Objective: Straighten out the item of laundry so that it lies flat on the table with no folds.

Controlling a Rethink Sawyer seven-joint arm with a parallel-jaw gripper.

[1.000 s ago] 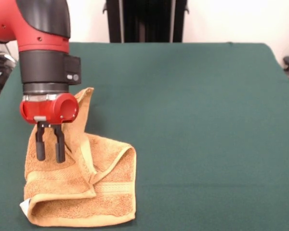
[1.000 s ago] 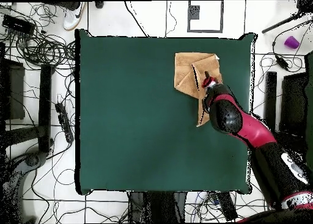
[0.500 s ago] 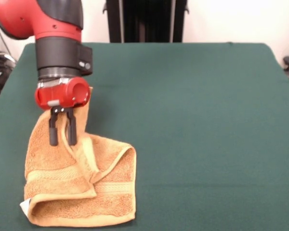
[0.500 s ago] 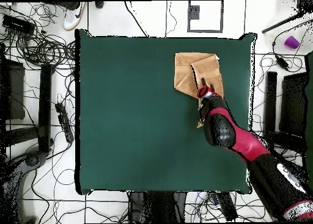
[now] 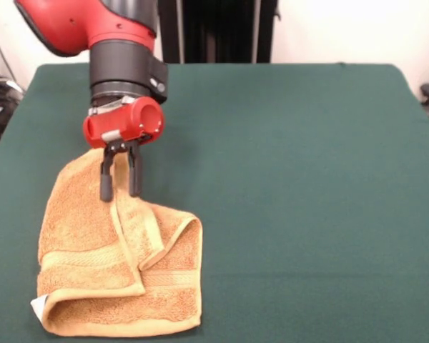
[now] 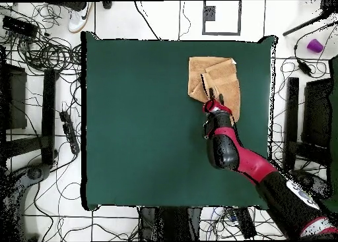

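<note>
1. The orange towel (image 5: 107, 264) lies near one corner of the green table (image 5: 293, 179). From the front it is at the near left.
2. The towel is not flat. It is folded over itself, and a thick fold runs along its near edge.
3. A small white tag (image 5: 37, 306) pokes out at the towel's near left corner.
4. The red and black arm (image 5: 118, 50) comes down over the far end of the towel.
5. The gripper (image 5: 119, 191) slants down toward the front camera, with its two black fingers (image 5: 106, 182) a little apart.
6. A raised ridge of towel sits right at the fingers, but I cannot tell if they are pinching it.
7. From above, the towel (image 6: 214, 81) is near the table's (image 6: 145, 121) top right corner, and the gripper (image 6: 210, 94) is over its lower left edge.
</note>
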